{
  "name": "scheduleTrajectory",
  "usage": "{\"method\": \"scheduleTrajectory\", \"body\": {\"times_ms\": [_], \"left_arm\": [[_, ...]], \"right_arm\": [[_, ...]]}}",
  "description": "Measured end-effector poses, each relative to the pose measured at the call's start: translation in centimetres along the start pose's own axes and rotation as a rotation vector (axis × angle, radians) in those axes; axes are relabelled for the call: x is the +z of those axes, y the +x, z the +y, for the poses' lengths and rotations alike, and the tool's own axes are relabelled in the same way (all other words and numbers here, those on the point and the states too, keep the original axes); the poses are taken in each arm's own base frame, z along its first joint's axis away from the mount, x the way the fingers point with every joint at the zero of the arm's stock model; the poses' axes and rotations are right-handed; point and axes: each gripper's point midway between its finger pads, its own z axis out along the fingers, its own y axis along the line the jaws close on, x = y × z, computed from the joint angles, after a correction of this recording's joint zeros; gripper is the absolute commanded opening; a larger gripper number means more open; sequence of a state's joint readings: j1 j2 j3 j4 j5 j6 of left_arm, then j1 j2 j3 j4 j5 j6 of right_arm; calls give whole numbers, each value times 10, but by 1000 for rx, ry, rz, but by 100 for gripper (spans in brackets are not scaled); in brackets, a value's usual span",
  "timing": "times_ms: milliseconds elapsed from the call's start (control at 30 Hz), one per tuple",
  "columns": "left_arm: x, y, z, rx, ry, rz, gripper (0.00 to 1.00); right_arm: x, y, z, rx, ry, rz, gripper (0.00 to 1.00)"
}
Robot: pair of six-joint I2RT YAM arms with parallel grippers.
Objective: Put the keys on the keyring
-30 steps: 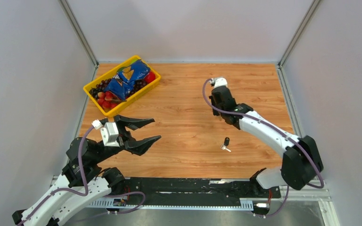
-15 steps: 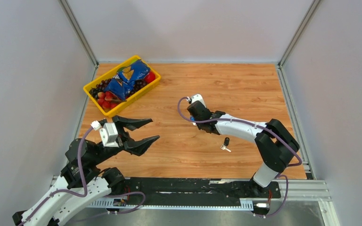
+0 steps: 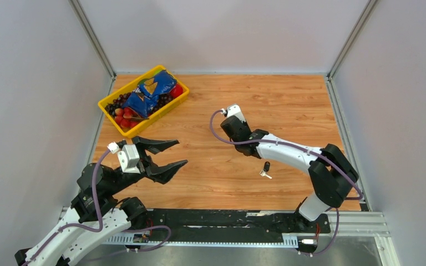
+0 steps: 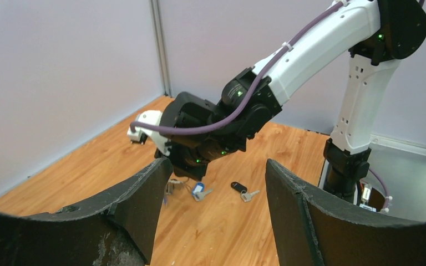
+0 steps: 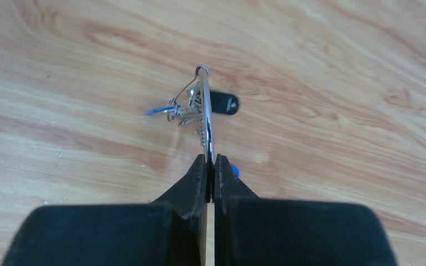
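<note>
My right gripper [image 5: 211, 162] is shut on the thin silver keyring [image 5: 205, 111] and holds it edge-on just above the table. A small cluster of keys and a blue bit [image 5: 158, 111] hang from the ring. In the top view the right wrist [image 3: 236, 130] hides the ring. A key with a black head [image 3: 265, 168] lies on the wood, seen beyond the ring as the black head [image 5: 223, 103]. A key with a blue tag [image 4: 199, 190] hangs from the ring. My left gripper [image 3: 183, 152] hovers open and empty at the near left.
A yellow basket [image 3: 106, 108] with fruit and a blue bag sits at the far left corner. Grey walls close the table on three sides. The right arm's forearm [image 3: 288, 152] stretches across the middle right.
The right arm shifted a little near the table's centre and came down slightly with the keyring. The left arm has barely moved.
</note>
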State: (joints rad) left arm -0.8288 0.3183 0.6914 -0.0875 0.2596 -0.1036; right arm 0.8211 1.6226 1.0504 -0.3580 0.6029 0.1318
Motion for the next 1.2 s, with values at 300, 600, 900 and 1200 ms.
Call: {"method": "scheduleTrajectory", "body": {"times_ms": [300,600,900,1200], "left_arm": [[-1,-1,0,5,0,-2,74],[-5,1,0,4,-6,4,75],[-10,2,0,3,-12,9,75],[-12,-1,-1,6,-14,-2,76]], "right_arm": [[-21,-40,-19,35,84,-125,0],[18,27,83,-193,-19,10,0],[-2,13,138,-140,-191,-26,22],[-29,7,158,-80,-358,-27,47]]}}
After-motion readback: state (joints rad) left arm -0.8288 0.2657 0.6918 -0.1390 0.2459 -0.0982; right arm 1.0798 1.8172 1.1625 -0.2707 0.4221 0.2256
